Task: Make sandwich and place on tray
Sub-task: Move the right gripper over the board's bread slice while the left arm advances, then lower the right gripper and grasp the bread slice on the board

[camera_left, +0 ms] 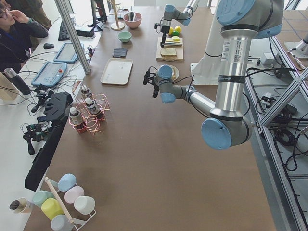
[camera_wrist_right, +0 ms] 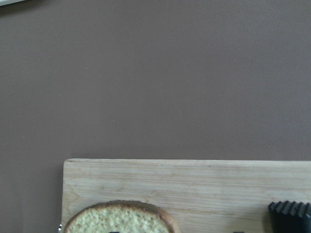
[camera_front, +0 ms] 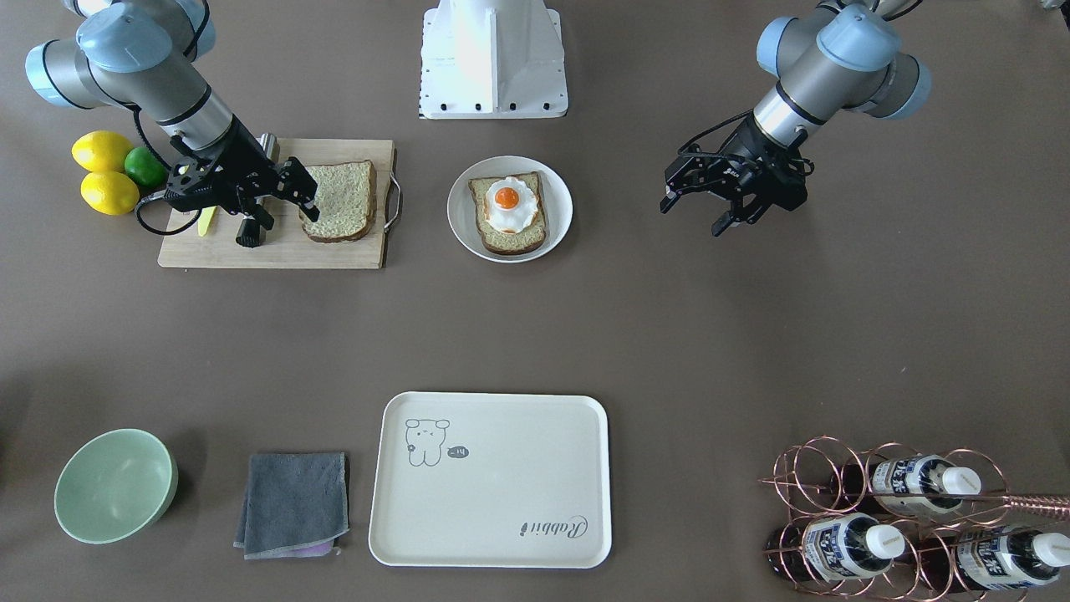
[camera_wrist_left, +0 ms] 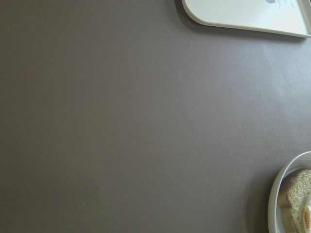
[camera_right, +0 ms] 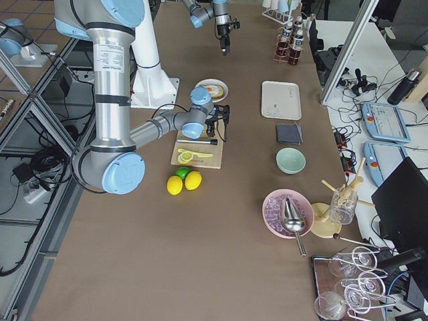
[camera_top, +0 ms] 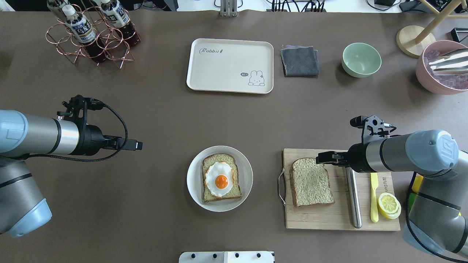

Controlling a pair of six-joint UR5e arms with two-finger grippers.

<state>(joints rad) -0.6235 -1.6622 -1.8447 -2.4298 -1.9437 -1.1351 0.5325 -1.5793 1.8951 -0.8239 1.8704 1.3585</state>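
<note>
A round white plate (camera_front: pixel 558 209) (camera_top: pixel 193 179) holds one wholegrain bread slice (camera_top: pixel 210 197) with a fried egg (camera_front: pixel 511 204) (camera_top: pixel 219 178) on top. A second bread slice (camera_front: pixel 338 201) (camera_top: pixel 310 182) lies bare on the wooden cutting board (camera_front: pixel 276 251) (camera_top: pixel 318 219). My right gripper (camera_front: pixel 280 219) (camera_top: pixel 321 157) is open and empty, just above that slice's edge. The black head of a steel muddler and the slice (camera_wrist_right: pixel 119 218) show in the right wrist view. My left gripper (camera_front: pixel 694 216) (camera_top: pixel 137 145) is open and empty over bare table beside the plate. The cream tray (camera_front: pixel 493 493) (camera_top: pixel 226 69) is empty.
On the board lie a steel muddler (camera_top: pixel 353 197), a yellow knife (camera_top: pixel 373 197) and a lemon half (camera_top: pixel 389 205). Two lemons (camera_front: pixel 104 171) and a lime (camera_front: pixel 146 167) sit beside it. A grey cloth (camera_front: pixel 292 502), green bowl (camera_front: pixel 115 485), bottle rack (camera_front: pixel 903 518) and pink bowl (camera_top: pixel 442 69) line the far side.
</note>
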